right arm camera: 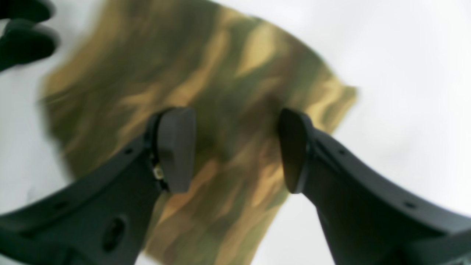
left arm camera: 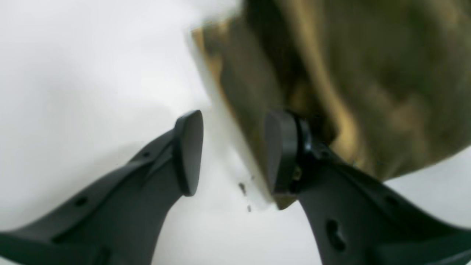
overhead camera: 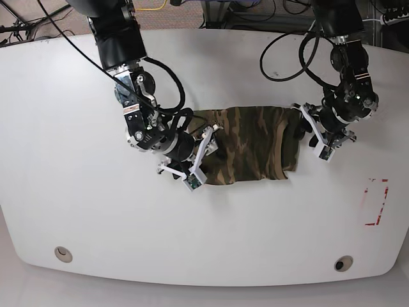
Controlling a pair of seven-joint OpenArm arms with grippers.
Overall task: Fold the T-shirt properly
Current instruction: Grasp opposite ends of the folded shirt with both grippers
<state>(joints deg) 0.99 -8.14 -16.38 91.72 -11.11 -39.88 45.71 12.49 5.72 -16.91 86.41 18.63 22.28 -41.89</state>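
Observation:
The T-shirt (overhead camera: 249,144), in green, brown and tan camouflage, lies folded into a flat rectangle in the middle of the white table (overhead camera: 77,192). My left gripper (overhead camera: 311,134) is at the shirt's right edge in the base view. In the left wrist view the gripper (left arm camera: 235,152) is open, with one fingertip (left arm camera: 281,152) well above the blurred shirt (left arm camera: 368,81) edge. My right gripper (overhead camera: 201,157) is at the shirt's left edge. In the right wrist view it (right arm camera: 235,151) is open just above the shirt (right arm camera: 220,92) and holds nothing.
A red outline mark (overhead camera: 377,201) is on the table at the right. Cables (overhead camera: 281,57) hang from the arms at the back. Two small round holes (overhead camera: 62,254) sit near the table's front edge. The other gripper's dark tips (right arm camera: 22,33) show top left in the right wrist view.

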